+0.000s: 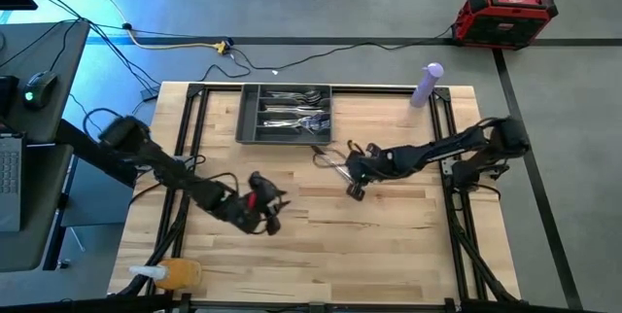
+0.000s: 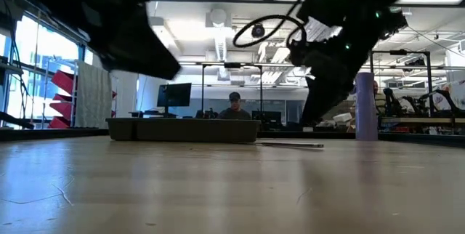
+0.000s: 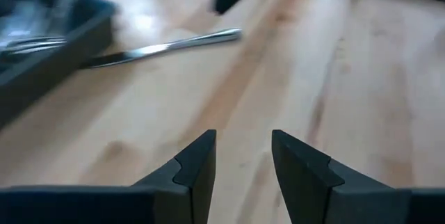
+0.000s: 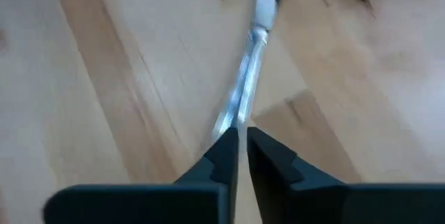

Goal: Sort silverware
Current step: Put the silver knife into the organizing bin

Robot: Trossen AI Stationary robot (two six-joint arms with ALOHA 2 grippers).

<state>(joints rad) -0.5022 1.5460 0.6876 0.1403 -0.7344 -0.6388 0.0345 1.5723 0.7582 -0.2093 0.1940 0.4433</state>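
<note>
I've got the right gripper down near the table centre, just in front of the tray; its fingers are pinched almost together just above a knife, blade running straight out ahead of them in the right wrist view; I read that as not holding the knife, w/ the piece lying flat on the wood.

Left gripper sits over the table's left-centre, well apart from the tray; fingers parted, nothing between them, only bare wood; it's moving. Its wrist view shows the tray corner and that knife lying beside it.

Progress, as far as I can judge: most of the silverware is already in the tray; compartments look filled w/ forks, spoons etc., though I can't check each is in the right slot. In the high view I see only the one loose piece near the right gripper, just off the tray's front right corner; low view shows one slim piece flat on the table by the tray too. So the job looks nearly done; what's left is getting this knife into its slot, approx. the last item.

A purple bottle stands at the table's far right; a yellow spray bottle lies at the near left; a person sits beyond the table.
</note>
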